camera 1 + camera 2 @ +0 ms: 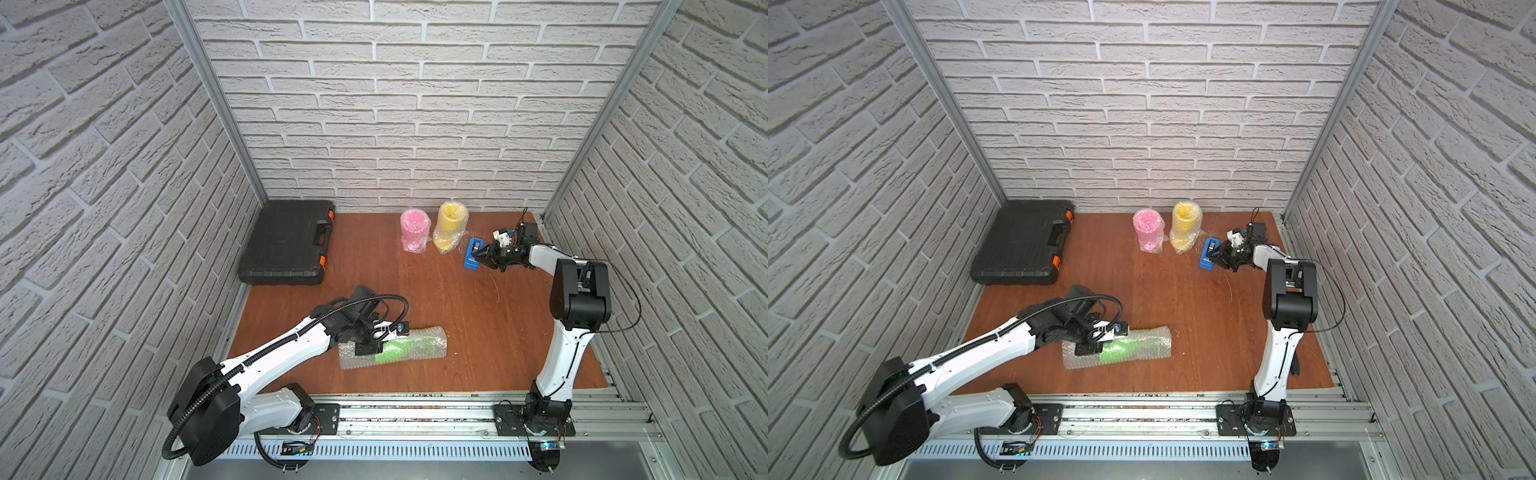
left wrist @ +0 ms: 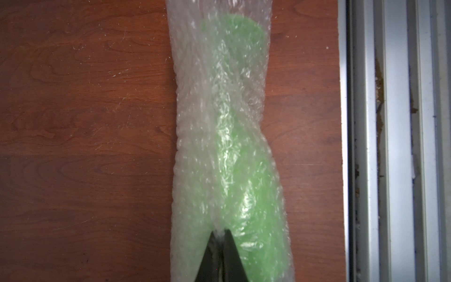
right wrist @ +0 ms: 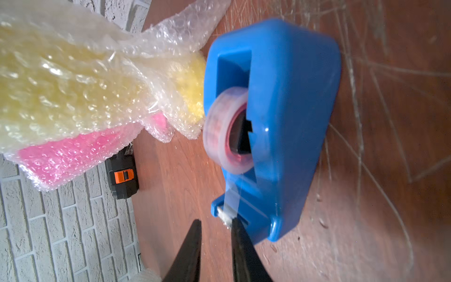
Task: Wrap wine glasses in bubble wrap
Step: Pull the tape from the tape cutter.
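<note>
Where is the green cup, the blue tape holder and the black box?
green goblet [image 1: 392, 352]: in a top view, on its bowl.
blue tape dispenser [image 3: 292, 97]: in the right wrist view, on its blue body.
black case [image 1: 286, 245]: in a top view, on its lid.

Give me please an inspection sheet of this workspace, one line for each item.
Surface: brown table, scratched.
Job's things: pink goblet and yellow goblet wrapped, upright at back; green goblet in wrap, lying at front.
Clutter: black case; blue tape dispenser.
Grippers: left gripper shut on the wrap; right gripper open at the dispenser's cutter.
Cables: hose loops over left arm; thin cable beside right arm.
Surroundings: brick walls; metal rail in front.
</note>
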Robot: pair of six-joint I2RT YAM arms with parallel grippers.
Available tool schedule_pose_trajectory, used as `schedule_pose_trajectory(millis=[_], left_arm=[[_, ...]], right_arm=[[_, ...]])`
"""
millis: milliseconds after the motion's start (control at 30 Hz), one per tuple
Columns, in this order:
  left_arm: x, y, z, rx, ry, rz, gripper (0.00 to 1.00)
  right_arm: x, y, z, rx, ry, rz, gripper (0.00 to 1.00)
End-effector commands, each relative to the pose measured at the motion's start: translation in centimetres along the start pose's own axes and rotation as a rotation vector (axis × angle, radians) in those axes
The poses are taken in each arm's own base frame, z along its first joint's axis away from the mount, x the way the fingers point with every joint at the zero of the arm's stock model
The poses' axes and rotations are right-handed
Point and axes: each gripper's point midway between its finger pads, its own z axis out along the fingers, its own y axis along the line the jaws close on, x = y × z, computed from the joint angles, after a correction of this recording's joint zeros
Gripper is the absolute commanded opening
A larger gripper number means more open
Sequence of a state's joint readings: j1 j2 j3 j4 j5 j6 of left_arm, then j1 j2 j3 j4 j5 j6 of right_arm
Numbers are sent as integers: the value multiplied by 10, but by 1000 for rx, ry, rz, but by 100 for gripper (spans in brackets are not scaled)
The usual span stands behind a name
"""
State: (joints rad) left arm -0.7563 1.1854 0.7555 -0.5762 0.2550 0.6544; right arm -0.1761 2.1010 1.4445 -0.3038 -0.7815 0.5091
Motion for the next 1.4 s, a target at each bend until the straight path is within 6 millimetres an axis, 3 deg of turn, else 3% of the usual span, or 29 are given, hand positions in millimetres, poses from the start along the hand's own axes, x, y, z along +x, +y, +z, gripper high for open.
schedule_pose_trajectory(millis=[0, 200, 433, 800, 1367], left_arm=[[26, -20, 6, 74, 108, -21, 7], [28, -20, 6, 72, 114, -21, 7], [29, -20, 6, 71, 116, -21, 7], [30, -21, 8, 81, 124, -26, 7], [30, -21, 9, 84, 127, -27, 7]], right_arm=[[-11, -1, 1, 7, -10, 5, 24], [-10, -13, 12, 19, 17, 28, 22], [-20, -13, -5, 44, -38, 18, 24], [-22, -13, -11, 60, -60, -4, 27], [-7, -11, 23, -18, 58, 30, 25]])
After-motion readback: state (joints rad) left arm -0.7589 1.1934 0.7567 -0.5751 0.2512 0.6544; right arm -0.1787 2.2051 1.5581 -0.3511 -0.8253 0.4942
